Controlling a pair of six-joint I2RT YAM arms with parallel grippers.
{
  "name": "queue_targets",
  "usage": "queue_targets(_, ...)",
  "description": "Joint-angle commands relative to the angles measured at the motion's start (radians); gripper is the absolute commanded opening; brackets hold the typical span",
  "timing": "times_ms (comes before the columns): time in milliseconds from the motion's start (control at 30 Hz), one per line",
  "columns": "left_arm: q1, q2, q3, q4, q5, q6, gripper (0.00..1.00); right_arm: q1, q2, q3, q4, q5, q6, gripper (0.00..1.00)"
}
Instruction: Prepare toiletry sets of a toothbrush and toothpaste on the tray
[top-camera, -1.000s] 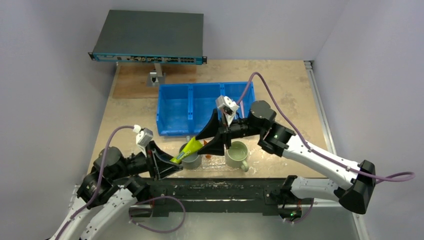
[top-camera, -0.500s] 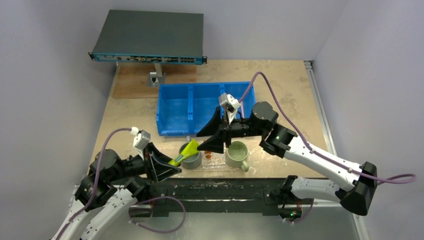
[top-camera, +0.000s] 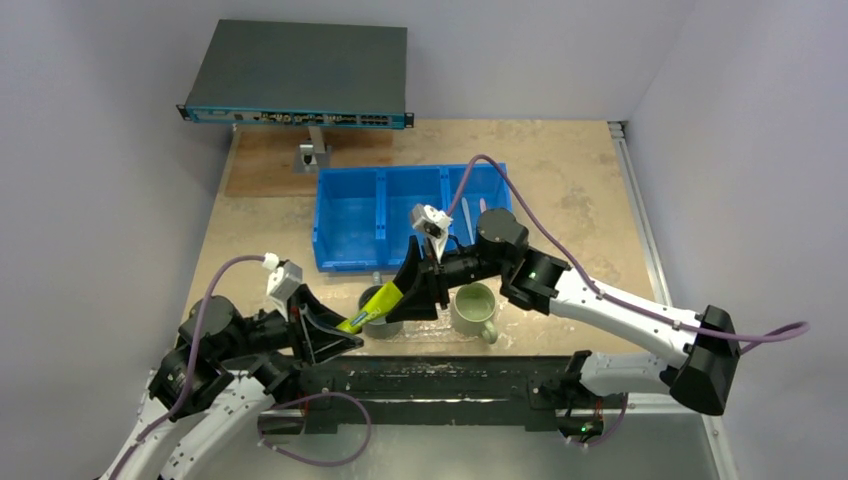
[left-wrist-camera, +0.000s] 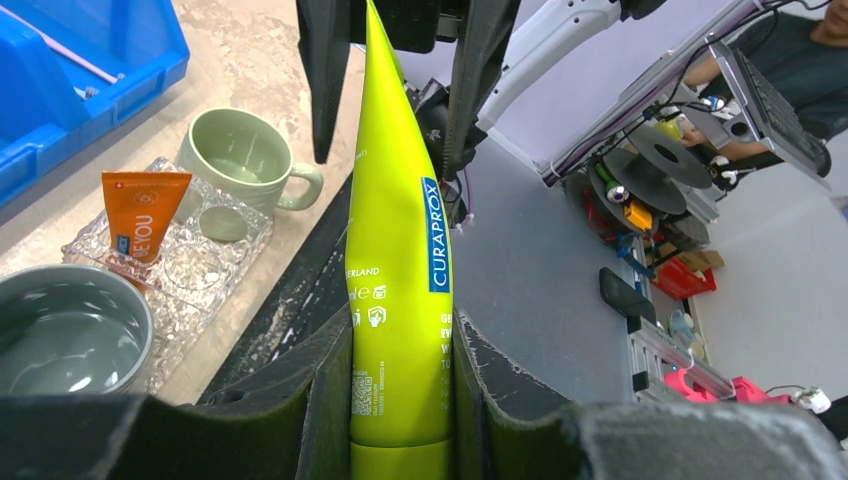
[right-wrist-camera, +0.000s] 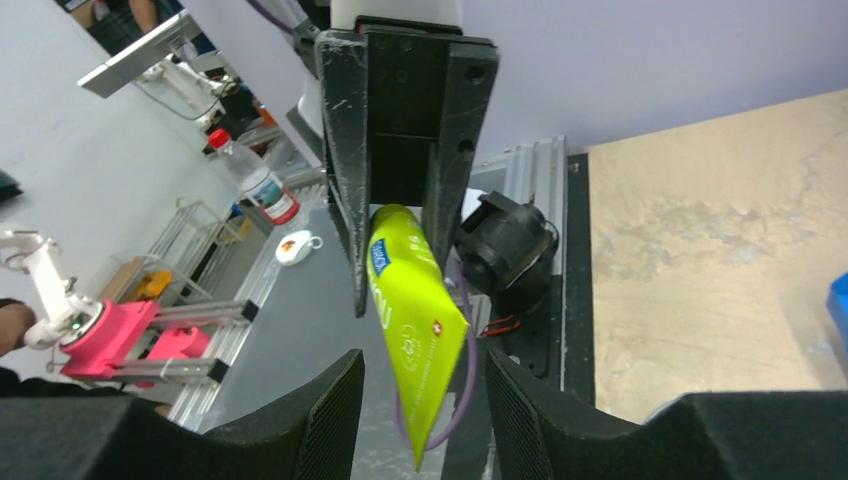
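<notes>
Grey walls close in a tan table (top-camera: 570, 170), with a blue three-compartment bin (top-camera: 380, 215) at its middle. The right arm (top-camera: 600, 300) has sunk a little in the last second. It is still above the space between the pale-green mug (left-wrist-camera: 245, 160) and the grey mug (left-wrist-camera: 65, 340), where it meets the left arm.

The right gripper (top-camera: 405, 295) has narrowed a little as it sank, but its jaws are still apart. In both wrist views its fingers stand on either side of the free end of the green toothpaste tube (left-wrist-camera: 395, 250), with a gap showing on at least one side. The left gripper (top-camera: 340, 335) has not altered and stays clamped on the other end of that tube, holding it in the air over the near edge of the table.

Between the two mugs lies the clear pebbled tray (left-wrist-camera: 195, 275), and the orange toothpaste tube (left-wrist-camera: 140, 215) lies on it. A thin pale toothbrush (left-wrist-camera: 75, 62) is in the bin.

This looks like a hand-over about to happen. The right jaws need to pinch the tube before the left lets go, or the tube could drop. The task seems well short of done, with one tube on the tray, the green one in the air, and no toothbrush visible on the tray.
</notes>
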Motion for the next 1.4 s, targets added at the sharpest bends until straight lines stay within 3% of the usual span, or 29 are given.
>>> queue_targets(0, 0.003, 0.009, 0.043, 0.057, 0.022, 0.027, 0.00, 0.019, -0.007, 0.018, 0.061, -0.038, 0.017, 0.49)
queue_targets(633, 0.002, 0.006, 0.067, -0.017, 0.049, 0.084, 0.00, 0.020, -0.039, 0.036, 0.056, -0.004, 0.019, 0.48)
queue_targets(1000, 0.002, 0.006, 0.061, -0.018, 0.059, 0.085, 0.00, 0.020, -0.035, 0.031, 0.079, -0.015, 0.037, 0.41)
queue_targets(1233, 0.002, 0.013, 0.053, -0.014, 0.060, 0.086, 0.00, 0.021, -0.028, 0.021, 0.109, -0.030, 0.057, 0.28)
queue_targets(1367, 0.002, 0.017, 0.053, -0.012, 0.051, 0.086, 0.00, 0.031, -0.019, 0.021, 0.113, -0.046, 0.058, 0.10)
